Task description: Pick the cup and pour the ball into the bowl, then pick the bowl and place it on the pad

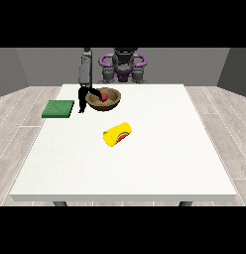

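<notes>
A brown wooden bowl [111, 100] stands on the white table [145, 163] at the far left, with a red ball [102, 97] inside it. The hand at the view's left [84, 100] is at the bowl's left rim. One part of it reaches over the rim into the bowl and its fingers hang down outside, so it pinches the rim. A yellow cup [118, 134] with a red mark lies on its side near the table's middle, its mouth facing the front left. A green pad [58, 108] lies at the table's left edge, just left of the hand.
The robot's torso [123, 66] stands behind the table's far edge. The grey forearm [85, 69] comes down from above to the bowl. The other hand does not show.
</notes>
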Available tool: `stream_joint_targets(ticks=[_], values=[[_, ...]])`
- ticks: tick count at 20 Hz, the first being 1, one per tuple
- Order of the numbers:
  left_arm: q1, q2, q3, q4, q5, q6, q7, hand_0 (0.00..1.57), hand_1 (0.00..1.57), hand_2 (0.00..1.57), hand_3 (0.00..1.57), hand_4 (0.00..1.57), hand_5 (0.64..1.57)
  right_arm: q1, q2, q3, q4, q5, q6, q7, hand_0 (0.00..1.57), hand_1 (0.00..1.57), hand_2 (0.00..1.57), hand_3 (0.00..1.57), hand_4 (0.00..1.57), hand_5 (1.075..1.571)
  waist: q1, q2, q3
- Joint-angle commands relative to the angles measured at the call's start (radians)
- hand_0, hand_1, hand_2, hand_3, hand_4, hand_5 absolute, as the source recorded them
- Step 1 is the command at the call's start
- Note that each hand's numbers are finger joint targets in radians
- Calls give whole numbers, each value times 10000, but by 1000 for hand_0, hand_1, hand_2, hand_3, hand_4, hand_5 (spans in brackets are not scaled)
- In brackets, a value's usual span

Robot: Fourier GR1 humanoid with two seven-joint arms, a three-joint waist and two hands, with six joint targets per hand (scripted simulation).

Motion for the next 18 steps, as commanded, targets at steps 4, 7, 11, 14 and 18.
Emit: stream_joint_targets(ticks=[4, 7, 11, 14, 18], values=[[-395, 226, 142, 87, 211, -1, 240, 0, 0, 0, 0, 0, 1544, 161, -282, 259, 897, 954, -1100, 1025, 1571, 1571, 1571, 1571, 1166, 1405, 214, 520, 309], [227, 55, 167, 404, 185, -265, -91, 0, 0, 0, 0, 0, 1547, 624, -548, 621, 148, 1735, -1763, 1847, 1571, 1571, 1571, 1571, 1175, 1448, 335, 3, 285], [461, 414, 331, 1310, -2, -490, -414, 0, 0, 0, 0, 0, 1547, 663, -1156, 1277, -1379, 2525, -1915, 3831, 1571, 1571, 1571, 1571, 1207, 1476, -328, -533, 276], [860, 321, 339, 1699, -109, -497, -621, 0, 0, 0, 0, 0, 1545, -180, -2240, 1106, -2253, 2569, -1483, 5915, 1571, 1571, 1571, 1571, 1260, 1456, -547, -1154, 280], [1100, 1335, 965, 2558, 110, -1248, -1126, 0, 0, 0, 0, 0, 1543, -829, -2662, 930, -2688, 2304, -954, 6911, 1571, 1571, 1571, 1571, 1250, 1476, -994, -761, 301]])
